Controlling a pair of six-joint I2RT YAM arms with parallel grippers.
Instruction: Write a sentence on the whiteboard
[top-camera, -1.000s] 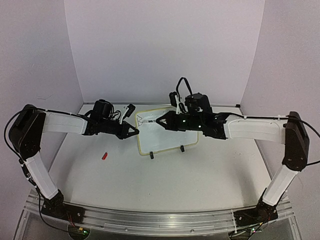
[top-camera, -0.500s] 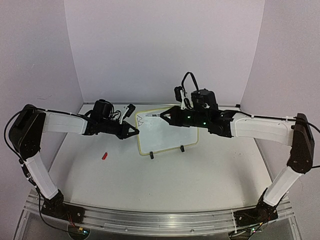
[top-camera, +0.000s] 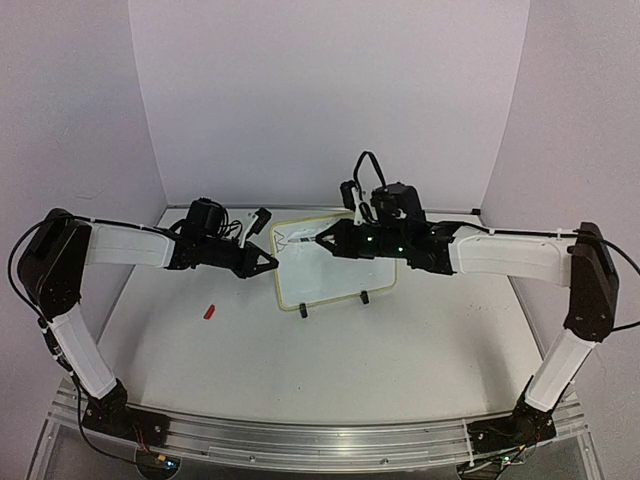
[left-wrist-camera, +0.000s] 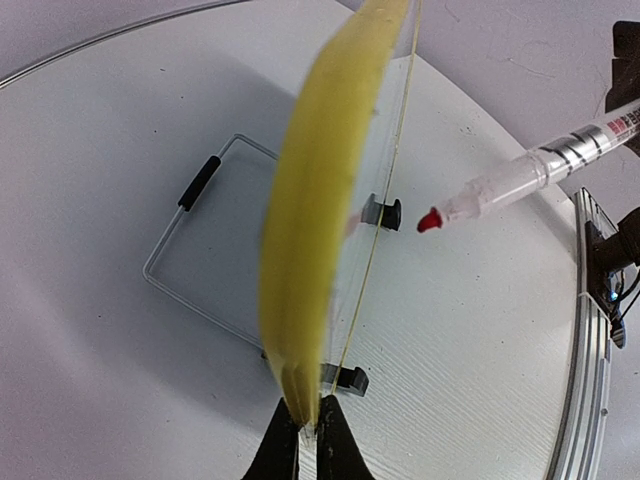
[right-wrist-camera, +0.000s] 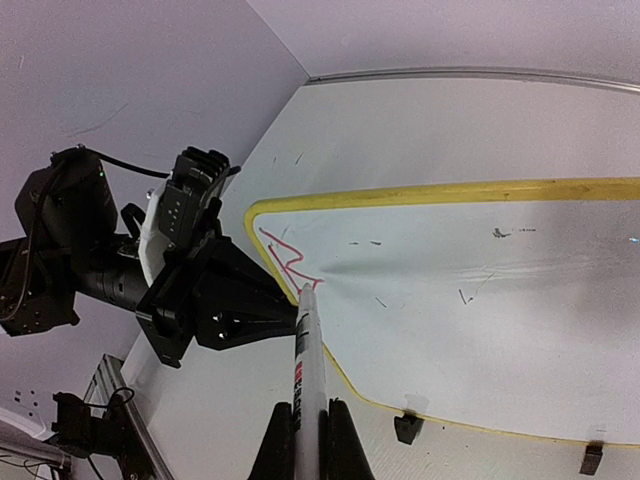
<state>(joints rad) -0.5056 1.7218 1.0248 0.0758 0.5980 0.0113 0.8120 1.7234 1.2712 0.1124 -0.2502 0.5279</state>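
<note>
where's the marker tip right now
The marker, held in the right tool, has its tip at the whiteboard's left end beside the red scrawl; the left wrist view shows it just off the surface.

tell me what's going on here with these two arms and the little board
The left gripper is pinching the side edge of the whiteboard, which stands upright on the table. The right gripper holds a red marker with its tip at the board's face near one corner, right beside a short red scrawl. Only those first strokes are written; the rest of the board shows just faint specks.
</note>
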